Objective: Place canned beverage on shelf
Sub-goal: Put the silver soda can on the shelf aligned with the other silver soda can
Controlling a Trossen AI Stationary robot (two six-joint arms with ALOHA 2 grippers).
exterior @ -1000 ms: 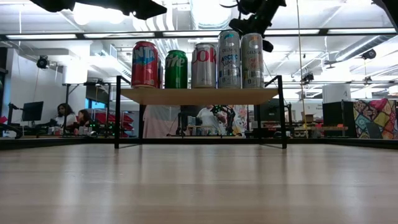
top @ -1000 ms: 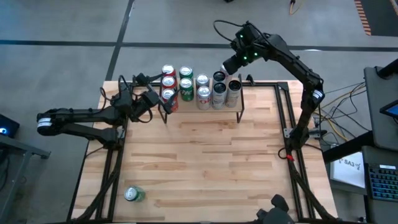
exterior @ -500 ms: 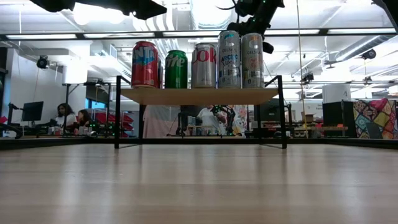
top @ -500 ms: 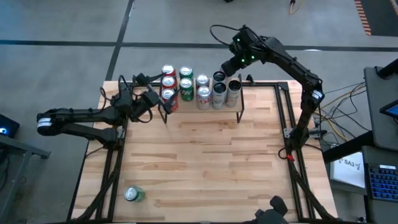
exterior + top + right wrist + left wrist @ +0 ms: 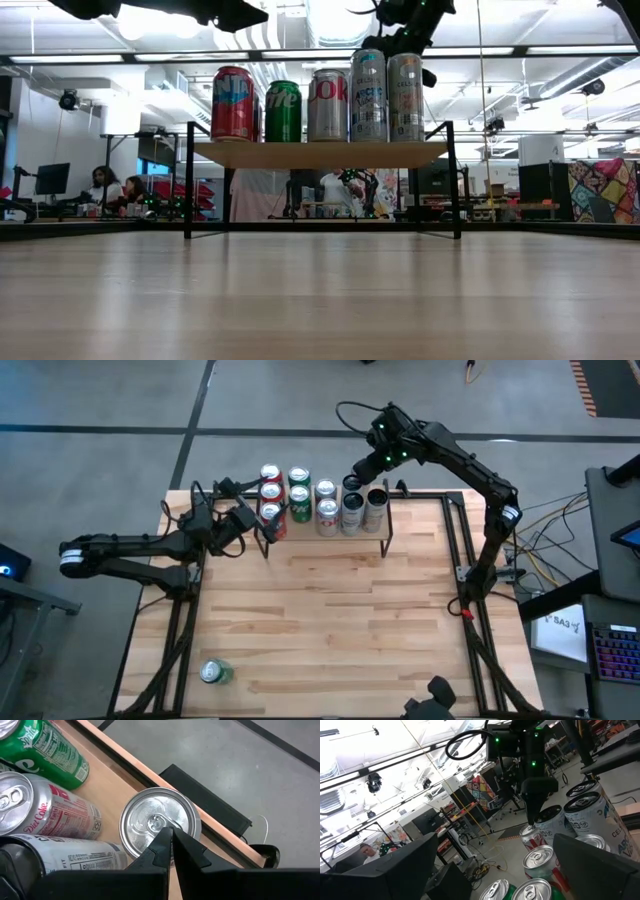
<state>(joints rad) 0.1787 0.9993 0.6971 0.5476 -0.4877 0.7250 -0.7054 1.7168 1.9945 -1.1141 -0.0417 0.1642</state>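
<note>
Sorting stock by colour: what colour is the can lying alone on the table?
Green can, best seen in the high view.

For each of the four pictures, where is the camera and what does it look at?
High: above, looking down; both arms, shelf.
Low: table height, facing the shelf; arms overhead.
Left wrist: beside the shelf, facing the right gripper; own dark fingers.
Right wrist: above the cans, looking down at a silver can; own gripper, shut.
Shared: high and low both show the canned rows.
</note>
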